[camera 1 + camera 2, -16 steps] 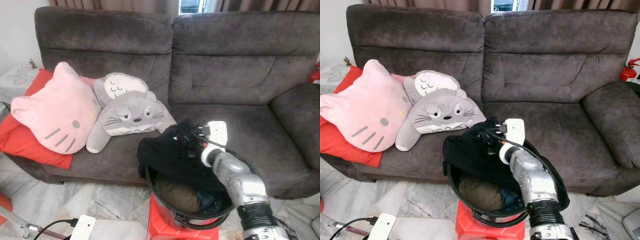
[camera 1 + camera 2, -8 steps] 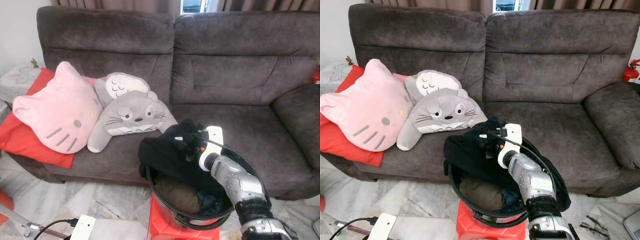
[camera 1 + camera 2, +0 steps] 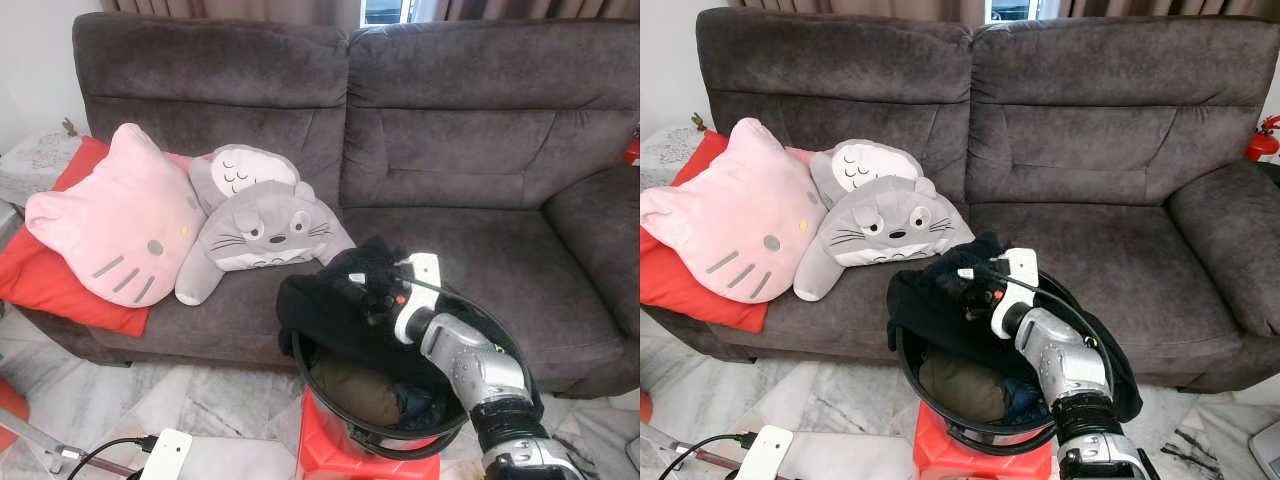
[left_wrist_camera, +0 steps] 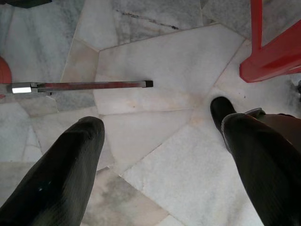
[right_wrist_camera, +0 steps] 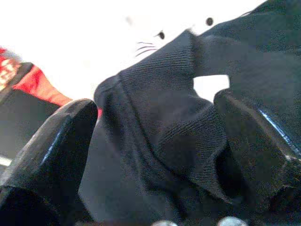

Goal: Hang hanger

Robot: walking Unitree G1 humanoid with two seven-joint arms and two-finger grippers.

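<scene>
Right gripper (image 5: 155,136): fingers spread wide around black knit garment (image 3: 330,305).
Garment: draped over laundry bucket (image 3: 345,425) rim.
Left gripper (image 4: 160,155): open, above floor.

A dark grey sofa (image 3: 470,150) runs across the back, and on its left seat a red cushion (image 3: 45,275) lies under a pink cat-face pillow (image 3: 115,220), with a grey Totoro plush (image 3: 265,235) leaning just beside it. In front, on the pale marble floor (image 3: 190,405), a red stool (image 3: 335,460) carries a black laundry basket (image 3: 385,425). Nearby on the tiles lies a thin metal bar (image 4: 82,85).
</scene>
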